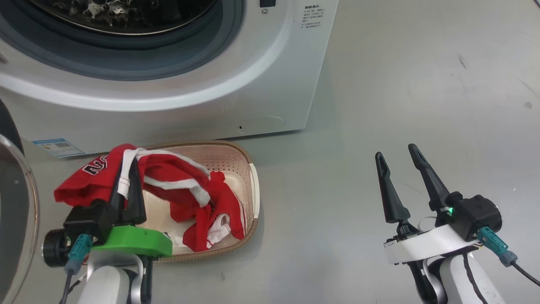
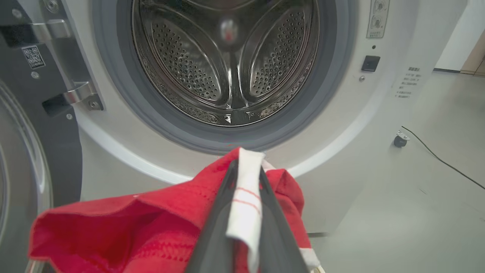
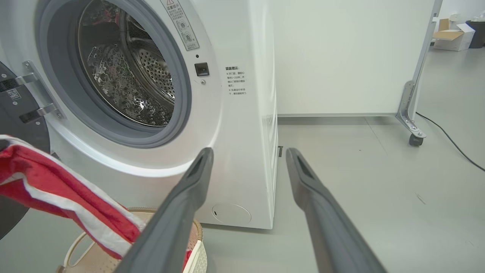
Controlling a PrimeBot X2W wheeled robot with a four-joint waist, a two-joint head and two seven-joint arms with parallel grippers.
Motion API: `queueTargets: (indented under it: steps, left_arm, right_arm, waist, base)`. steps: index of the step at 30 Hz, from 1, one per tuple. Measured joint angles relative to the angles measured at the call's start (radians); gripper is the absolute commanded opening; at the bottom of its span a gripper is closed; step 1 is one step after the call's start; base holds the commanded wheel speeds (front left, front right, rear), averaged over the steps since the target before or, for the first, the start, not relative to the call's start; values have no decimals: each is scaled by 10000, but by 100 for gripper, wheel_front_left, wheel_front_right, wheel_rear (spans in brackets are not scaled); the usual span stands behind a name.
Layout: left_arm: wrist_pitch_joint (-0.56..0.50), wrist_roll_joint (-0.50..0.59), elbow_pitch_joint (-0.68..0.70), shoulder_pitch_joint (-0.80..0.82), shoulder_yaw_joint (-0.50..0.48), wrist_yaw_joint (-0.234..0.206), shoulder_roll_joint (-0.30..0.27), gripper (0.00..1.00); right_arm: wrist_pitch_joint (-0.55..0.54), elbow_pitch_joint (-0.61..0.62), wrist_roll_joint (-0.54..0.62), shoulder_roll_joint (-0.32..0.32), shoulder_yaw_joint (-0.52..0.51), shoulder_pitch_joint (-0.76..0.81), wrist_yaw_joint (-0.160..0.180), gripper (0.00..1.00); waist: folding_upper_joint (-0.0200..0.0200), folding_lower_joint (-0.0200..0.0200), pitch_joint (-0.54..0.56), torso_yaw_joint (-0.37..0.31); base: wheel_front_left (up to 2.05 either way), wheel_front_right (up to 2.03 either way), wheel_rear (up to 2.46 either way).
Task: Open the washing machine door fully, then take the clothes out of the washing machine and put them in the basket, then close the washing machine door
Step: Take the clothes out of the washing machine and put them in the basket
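Here, door [image 1: 17,211] open, drum [image 2: 227,64] seemingly empty; left gripper [image 1: 126,169] jaws pinch clothes [image 1: 177,177] above basket [image 1: 249,169]; right gripper [image 1: 395,150] jaws apart; release, closing pending.

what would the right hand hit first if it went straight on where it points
Probably the near front corner of the washing machine, framed by the open right hand in its wrist view, though depth is unclear.

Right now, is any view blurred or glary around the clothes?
Head view: the clothes look slightly smeared at the white trim; left wrist view: they go soft near the lens, the drum glints; right wrist view: mostly sharp, the drum sparkling.
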State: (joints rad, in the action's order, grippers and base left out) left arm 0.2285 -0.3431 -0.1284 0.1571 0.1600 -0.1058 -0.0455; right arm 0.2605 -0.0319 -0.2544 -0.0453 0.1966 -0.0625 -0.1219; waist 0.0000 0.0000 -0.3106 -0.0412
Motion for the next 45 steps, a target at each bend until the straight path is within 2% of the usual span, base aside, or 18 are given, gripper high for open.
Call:
queueTargets:
  steps: [10, 23, 34, 39, 40, 41, 42, 43, 44, 45]
  left_arm:
    - [-437, -165, -1672, 602, 297, 2, 15, 0]
    - [-1072, -159, -3751, 2643, 21, 6, -84, 0]
    - [-2209, -203, -5476, 4337, -136, 12, -347, 0]
    - [-2679, -525, -6287, 5162, -288, 161, -430, 0]
    - [-2685, -527, -6414, 5277, -297, 217, -474, 6]
    - [-2686, -533, -6529, 5368, -316, 230, -506, 19]
    - [-2686, -552, -6658, 5451, -334, 232, -523, 26]
    - [-2717, -573, -6771, 5514, -337, 240, -539, 43]
    - [-2715, -573, -6882, 5562, -336, 261, -541, 55]
    - [-2709, -573, -7018, 5606, -336, 330, -539, 78]
  right_arm:
    - [0, 408, -29, 0, 203, -383, 0, 100]
    - [0, 771, -489, -2, 479, -1034, -2, 100]
    - [0, 1110, -610, -2, 508, -1881, -2, 100]
    - [0, 1149, -623, -2, 424, -2259, -2, 100]
    - [0, 1141, -625, -2, 397, -2307, -2, 100]
    - [0, 1126, -629, -2, 370, -2368, -2, 100]
    - [0, 1116, -637, -2, 353, -2419, -2, 100]
    - [0, 1104, -639, -2, 349, -2448, -2, 100]
    - [0, 1072, -640, -2, 347, -2465, -2, 100]
    - [0, 1024, -650, 0, 337, -2479, -2, 100]
  waist:
    - [0, 0, -1104, -229]
    - [0, 0, -2852, -882]
    - [0, 0, -4405, -1469]
    - [0, 2, -5177, -1717]
    - [0, 2, -5287, -1753]
    - [0, 2, -5382, -1786]
    - [0, 2, -5466, -1819]
    - [0, 2, -5536, -1849]
    - [0, 2, -5592, -1876]
    - [0, 2, -5630, -1903]
  base:
    - [0, 0, 0]
    - [0, 0, 0]
    - [0, 0, 0]
    - [0, 0, 0]
    - [0, 0, 0]
    - [0, 0, 0]
    - [0, 0, 0]
    - [0, 0, 0]
    - [0, 0, 0]
    - [0, 0, 0]
